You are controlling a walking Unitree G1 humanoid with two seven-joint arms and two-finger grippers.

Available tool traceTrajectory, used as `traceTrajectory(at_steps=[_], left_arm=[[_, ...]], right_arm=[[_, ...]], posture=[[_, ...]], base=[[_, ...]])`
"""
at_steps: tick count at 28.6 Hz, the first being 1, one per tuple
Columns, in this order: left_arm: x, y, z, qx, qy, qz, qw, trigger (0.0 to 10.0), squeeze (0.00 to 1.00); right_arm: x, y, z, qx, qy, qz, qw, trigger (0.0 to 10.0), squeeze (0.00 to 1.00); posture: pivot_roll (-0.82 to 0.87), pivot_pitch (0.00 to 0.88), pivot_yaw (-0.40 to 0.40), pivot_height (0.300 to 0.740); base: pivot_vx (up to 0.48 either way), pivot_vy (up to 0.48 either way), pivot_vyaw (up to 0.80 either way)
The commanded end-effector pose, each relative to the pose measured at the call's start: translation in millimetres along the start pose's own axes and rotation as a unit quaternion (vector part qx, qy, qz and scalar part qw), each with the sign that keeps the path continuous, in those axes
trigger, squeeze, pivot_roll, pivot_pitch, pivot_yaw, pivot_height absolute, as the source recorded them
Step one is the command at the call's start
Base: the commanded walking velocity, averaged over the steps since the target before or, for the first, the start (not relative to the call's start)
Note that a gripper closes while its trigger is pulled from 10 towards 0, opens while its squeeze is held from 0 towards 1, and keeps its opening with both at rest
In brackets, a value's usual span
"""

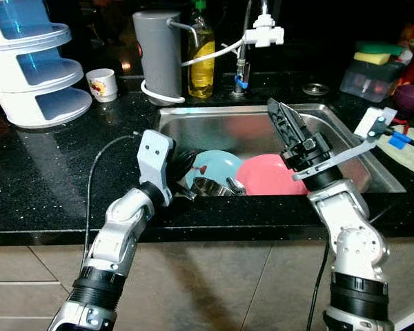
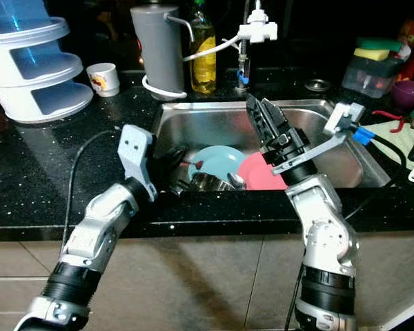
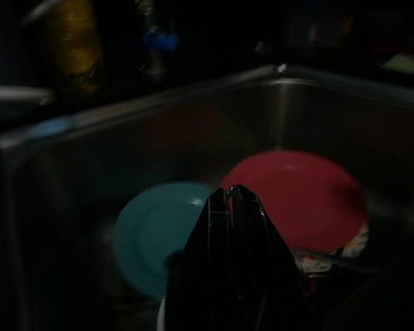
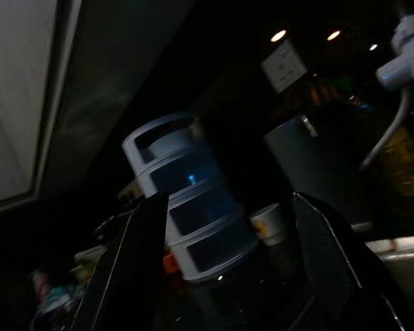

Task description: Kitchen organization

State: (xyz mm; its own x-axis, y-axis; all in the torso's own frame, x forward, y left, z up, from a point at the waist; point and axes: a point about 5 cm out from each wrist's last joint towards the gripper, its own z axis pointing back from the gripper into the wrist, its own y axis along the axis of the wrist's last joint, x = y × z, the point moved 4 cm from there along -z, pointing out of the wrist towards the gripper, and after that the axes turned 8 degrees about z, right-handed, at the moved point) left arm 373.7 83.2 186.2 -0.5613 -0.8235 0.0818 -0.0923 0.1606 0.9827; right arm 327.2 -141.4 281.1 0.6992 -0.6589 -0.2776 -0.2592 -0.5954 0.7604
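Dishes in sink, left pincer closed just above them, right pincer spread above

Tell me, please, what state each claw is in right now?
Left claw: shut, empty, just above the steel sink near the round teal plate.
Right claw: open, empty, raised above the round pink plate.

Head stereo pair looks down over the bench's front edge at the sink. Left wrist camera peers closely into that sink; right wrist camera faces upward.
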Motion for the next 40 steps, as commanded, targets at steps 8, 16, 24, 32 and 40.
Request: traceTrajectory(at_steps=[8,16,24,32,40], left_arm=[[-12.7,-4.8,0.0,0.006,0.027,-0.008,1.000,10.0,1.00],[-27.4,32.8,2.2,0.071,0.101,-0.063,0.990,10.0,1.00],[-16.8,61.7,15.8,0.115,0.142,-0.121,0.976,10.0,0.00],[-14.9,54.5,29.3,0.093,0.162,-0.143,0.972,10.0,0.00],[-2.3,33.6,40.3,0.055,0.168,-0.132,0.975,10.0,0.00]], right_arm=[[-11.9,-10.8,5.0,-0.025,0.018,-0.010,0.999,10.0,0.00],[-9.5,-35.6,7.3,-0.083,0.005,0.030,0.996,10.0,0.00],[5.5,-65.8,18.3,-0.135,-0.046,0.067,0.987,10.0,0.00],[13.5,-70.0,21.3,-0.137,-0.067,0.065,0.986,10.0,0.00],[18.0,-79.1,23.4,-0.142,-0.080,0.083,0.983,10.0,0.00]], posture=[[-0.09,0.000,0.029,0.740],[-0.08,0.000,0.024,0.740],[-0.04,0.000,0.016,0.740],[-0.02,0.000,0.020,0.740],[-0.02,0.000,0.033,0.740]], base=[[0.000,0.000,0.00],[0.000,0.000,0.00],[0.000,0.000,0.00],[0.000,0.000,0.00],[-0.155,0.000,0.00]])
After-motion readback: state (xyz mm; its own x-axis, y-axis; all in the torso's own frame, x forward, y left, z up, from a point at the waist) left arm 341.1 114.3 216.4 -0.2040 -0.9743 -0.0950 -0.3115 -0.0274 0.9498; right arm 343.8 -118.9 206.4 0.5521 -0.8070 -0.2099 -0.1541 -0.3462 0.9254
